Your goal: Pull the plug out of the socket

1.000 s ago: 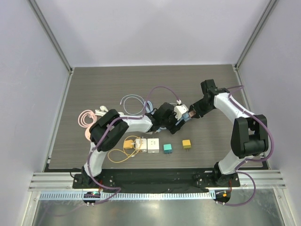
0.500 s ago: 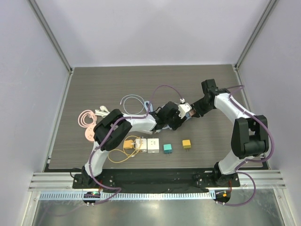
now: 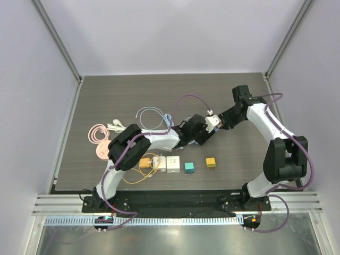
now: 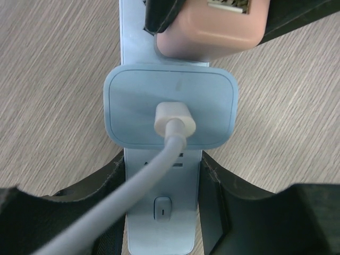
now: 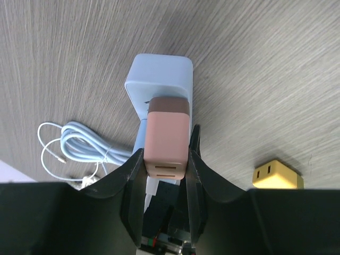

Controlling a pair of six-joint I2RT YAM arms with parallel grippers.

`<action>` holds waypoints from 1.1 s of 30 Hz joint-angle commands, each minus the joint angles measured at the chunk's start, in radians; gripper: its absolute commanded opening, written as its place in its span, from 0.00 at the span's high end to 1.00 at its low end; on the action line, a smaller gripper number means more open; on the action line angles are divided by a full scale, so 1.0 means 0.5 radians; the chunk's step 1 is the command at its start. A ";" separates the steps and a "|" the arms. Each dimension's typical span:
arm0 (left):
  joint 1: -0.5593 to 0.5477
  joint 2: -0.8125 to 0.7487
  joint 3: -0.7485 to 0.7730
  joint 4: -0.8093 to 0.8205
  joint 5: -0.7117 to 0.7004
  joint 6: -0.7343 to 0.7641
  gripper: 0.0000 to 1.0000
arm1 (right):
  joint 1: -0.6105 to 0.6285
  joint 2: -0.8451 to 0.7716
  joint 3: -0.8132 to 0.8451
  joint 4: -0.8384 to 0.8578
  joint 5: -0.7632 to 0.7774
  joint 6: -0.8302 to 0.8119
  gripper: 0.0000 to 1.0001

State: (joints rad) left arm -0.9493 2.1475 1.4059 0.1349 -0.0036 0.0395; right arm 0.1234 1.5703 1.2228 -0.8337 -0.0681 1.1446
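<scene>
A: Where is the socket strip (image 4: 162, 228) located?
B: It is found near the middle of the tabletop (image 5: 265, 64), between the two arms. It is clasped on its two long sides by the left end effector (image 4: 162, 180), whose fingers are partly closed and pressed against the strip's edges.
A: And the pink plug (image 5: 167, 141)?
B: It is seated against the face of the strip, near one end. It is pinched by the right end effector (image 5: 166, 164), whose fingers are drawn in narrowly on its two flanks. Whether its pins are in the holes cannot be told.
A: What else is plugged in?
B: A light-blue adapter (image 4: 127, 106) is seen just beside the pink plug on the same strip, and a grey cable (image 4: 133, 196) is plugged into its top.
A: Is anything else noted nearby?
B: A yellow plug (image 5: 277, 174) is seen lying on the tabletop apart from the strip, and a coiled pale cable (image 5: 79, 143) is seen on the other side.
</scene>
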 commanded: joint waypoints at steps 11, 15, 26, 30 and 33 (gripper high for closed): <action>-0.043 -0.147 -0.305 -0.006 -0.119 0.157 1.00 | -0.078 -0.214 0.000 -0.011 -0.321 0.051 0.99; -0.114 -0.205 -0.345 -0.015 0.153 0.421 1.00 | -0.005 -0.048 0.036 0.060 -0.352 0.088 0.99; -0.175 -0.126 -0.262 -0.239 0.399 0.587 1.00 | -0.032 0.338 0.337 0.054 -0.429 0.046 0.99; -0.105 -0.138 -0.232 -0.257 0.589 0.458 1.00 | -0.032 0.280 0.340 -0.005 -0.315 -0.083 0.99; -0.007 -0.123 -0.177 -0.333 0.810 0.391 1.00 | -0.035 0.155 0.202 -0.014 -0.241 -0.199 0.99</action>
State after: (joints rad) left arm -0.9512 2.0693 1.2926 0.0952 0.1223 0.2256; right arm 0.1036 1.7420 1.3190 -1.0100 -0.2073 1.1126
